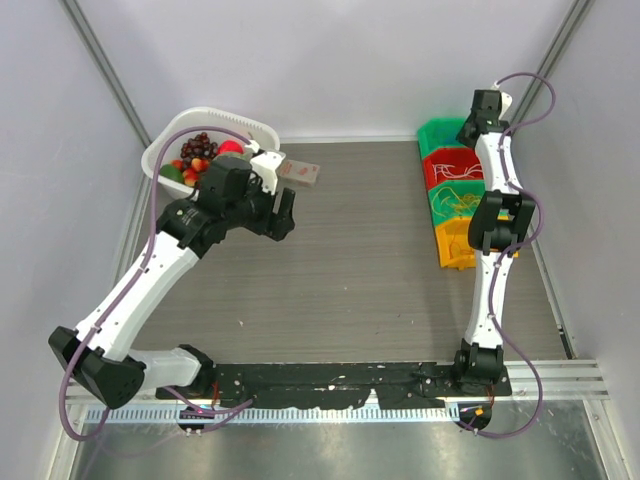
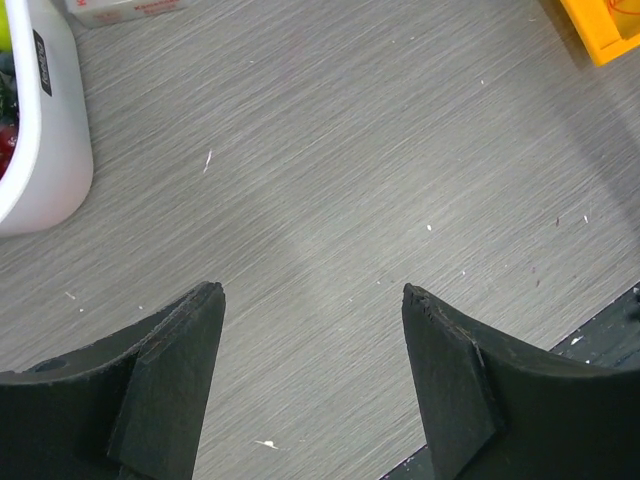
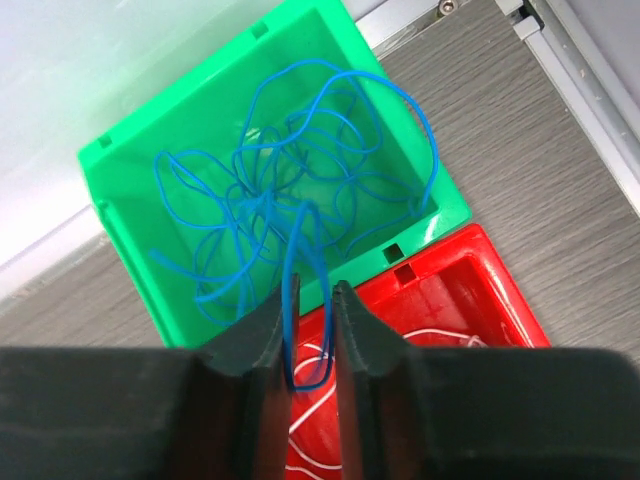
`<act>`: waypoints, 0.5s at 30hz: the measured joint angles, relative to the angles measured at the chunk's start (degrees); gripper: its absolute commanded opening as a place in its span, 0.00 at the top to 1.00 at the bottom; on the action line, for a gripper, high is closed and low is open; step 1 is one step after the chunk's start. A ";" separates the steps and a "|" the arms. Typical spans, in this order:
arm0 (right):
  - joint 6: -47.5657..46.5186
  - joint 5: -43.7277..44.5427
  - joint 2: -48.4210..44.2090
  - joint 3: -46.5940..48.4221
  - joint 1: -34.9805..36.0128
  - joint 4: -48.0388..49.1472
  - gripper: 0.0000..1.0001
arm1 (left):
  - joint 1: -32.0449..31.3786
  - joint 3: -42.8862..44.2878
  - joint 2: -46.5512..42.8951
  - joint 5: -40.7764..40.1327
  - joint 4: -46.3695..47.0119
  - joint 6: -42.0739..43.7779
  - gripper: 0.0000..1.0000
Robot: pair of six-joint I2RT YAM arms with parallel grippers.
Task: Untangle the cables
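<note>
Right gripper [image 3: 315, 290] flanks a loop of thin blue cable [image 3: 262, 197] over a green plastic bin [image 3: 125, 240], pinching or loosened I cannot tell; part fully before lifting away

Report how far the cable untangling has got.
Done: blue cable mostly lies in the green bin, white cable in the red bin. In hand: one blue loop sits between the narrow jaws of the right tool. Remaining: dropping that loop in; left tool is open, empty.

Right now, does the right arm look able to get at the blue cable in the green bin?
Likely yes: the right hand hangs by the green bin, a loop of the blue cable between its fingers, nothing in the way.
</note>
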 measured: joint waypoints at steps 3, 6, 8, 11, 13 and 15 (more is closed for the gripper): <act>-1.07 0.31 0.11 -0.48 0.26 0.35 0.49 | 0.00 0.00 0.52 0.02 -0.02 0.28 0.24; -2.32 0.98 0.11 0.04 0.37 0.50 0.43 | -0.02 0.11 0.90 0.07 -0.04 0.35 0.24; -2.80 1.33 0.11 0.59 0.42 0.52 0.40 | -0.02 0.33 0.98 0.09 -0.04 0.35 0.24; -3.13 1.57 -0.04 1.01 0.42 0.81 0.37 | -0.02 0.74 1.01 0.09 0.00 0.28 0.24; -3.37 1.84 -0.28 1.01 0.57 0.44 0.37 | -0.02 0.85 0.98 0.13 0.11 0.13 0.24; -3.43 2.10 -0.94 1.01 0.59 -0.68 0.36 | -0.02 0.85 0.98 0.15 0.11 -0.24 0.23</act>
